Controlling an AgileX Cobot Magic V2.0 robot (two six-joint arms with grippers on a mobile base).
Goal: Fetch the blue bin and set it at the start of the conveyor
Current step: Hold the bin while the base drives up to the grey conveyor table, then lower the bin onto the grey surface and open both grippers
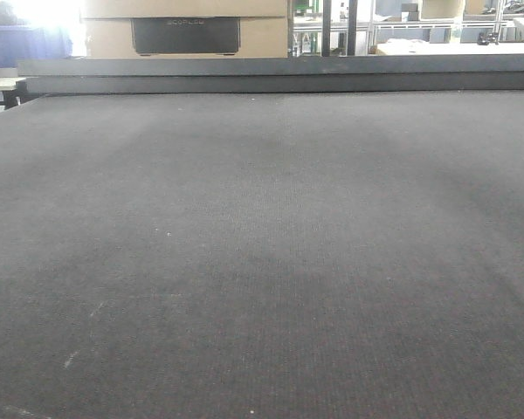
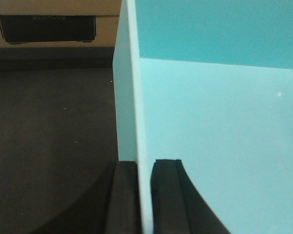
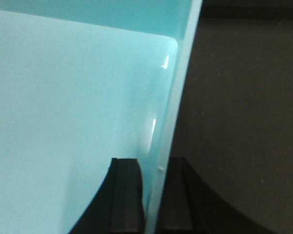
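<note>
Two sets of fingers are sharing this one: the left fingers [image 2: 124, 195] are pinching a thin side wall of the blue bin [image 2: 219, 122], one finger inside and one outside, at the bottom centre of the left wrist view. The right fingers [image 3: 124, 195] are doing the same on the opposite wall. I'm reading this as the placing step, since the conveyor start [image 1: 262, 262] is filling most of the front view and showing beside the tub in both wrist shots. The bin isn't showing in the front view, and I can't tell if its base is touching down. The next move is calling for a level lower and both sides letting go together. The tub is looking like smooth, glossy aqua plastic with a rounded inner corner, and the belt matte, finely textured charcoal.
</note>
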